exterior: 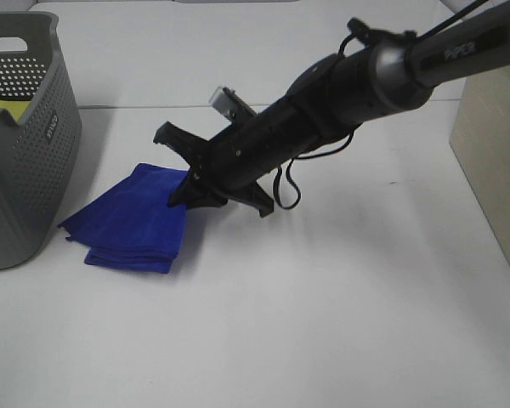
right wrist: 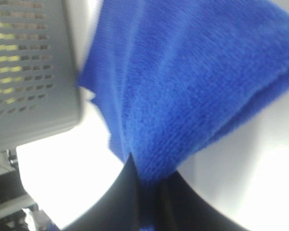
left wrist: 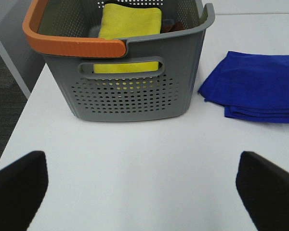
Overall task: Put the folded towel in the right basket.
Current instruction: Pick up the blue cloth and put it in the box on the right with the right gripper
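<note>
White tabletop (exterior: 340, 340): bare in the foreground of the high view.

Left gripper (left wrist: 143, 190): black fingertips (left wrist: 17, 190) stand wide apart with nothing between them. It hovers over the table, facing the grey perforated plastic basket (left wrist: 135, 96). Idle.

Blue folded terry towel (exterior: 132, 221): lies on the table just beside the grey basket and not touching it, with layered folds showing at its near edge.

Right gripper (exterior: 189, 189): reaches across the middle to the towel's edge on the side away from the grey basket. In the right wrist view the black jaws are pinched together on a bunch of blue cloth. The pinched edge looks slightly raised, while the rest of the towel rests on the table.

Further back, the grey basket holds a folded yellow cloth (left wrist: 130, 21). A pale beige straight-walled basket (exterior: 493, 161) stands at the right side, only partly in frame and well apart from the towel.

Judgement:
- The grasp is made; the lift and carry are not yet done.
- The next move calls for a lift that clears the table.
- Then comes a long traverse rightward over the beige rim, with release inside.
- Held by one edge, the folds may fall open.
</note>
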You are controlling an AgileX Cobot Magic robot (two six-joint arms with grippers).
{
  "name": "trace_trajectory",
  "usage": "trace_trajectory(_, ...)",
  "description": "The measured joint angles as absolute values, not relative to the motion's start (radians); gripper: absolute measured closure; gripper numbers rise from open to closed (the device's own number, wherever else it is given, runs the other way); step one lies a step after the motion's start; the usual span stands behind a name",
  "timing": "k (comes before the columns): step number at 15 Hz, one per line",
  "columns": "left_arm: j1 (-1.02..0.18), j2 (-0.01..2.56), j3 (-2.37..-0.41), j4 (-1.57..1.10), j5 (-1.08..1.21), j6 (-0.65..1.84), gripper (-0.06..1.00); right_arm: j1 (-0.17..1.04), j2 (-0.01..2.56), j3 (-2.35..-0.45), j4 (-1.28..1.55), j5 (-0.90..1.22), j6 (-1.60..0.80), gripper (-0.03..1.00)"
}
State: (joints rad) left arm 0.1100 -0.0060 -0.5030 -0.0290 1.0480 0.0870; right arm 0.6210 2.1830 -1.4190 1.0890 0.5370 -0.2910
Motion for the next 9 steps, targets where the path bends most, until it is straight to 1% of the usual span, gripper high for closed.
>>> trace_trajectory(3,0.11,-0.006,-0.503,-0.029,1.048,0.087,-0.04,0.608,2.016,-1.419,0.972,0.585,-0.302,0.92)
trace_trajectory(5,0.11,-0.006,-0.503,-0.029,1.048,0.087,-0.04,0.567,1.902,-1.419,0.933,0.637,-0.303,0.92)
trace_trajectory(7,0.11,-0.006,-0.503,-0.029,1.048,0.087,-0.04,0.492,1.786,-1.419,0.916,0.706,-0.303,0.92)
trace_trajectory(9,0.11,-0.006,-0.503,-0.029,1.048,0.087,-0.04,0.385,1.68,-1.419,0.905,0.78,-0.303,0.92)
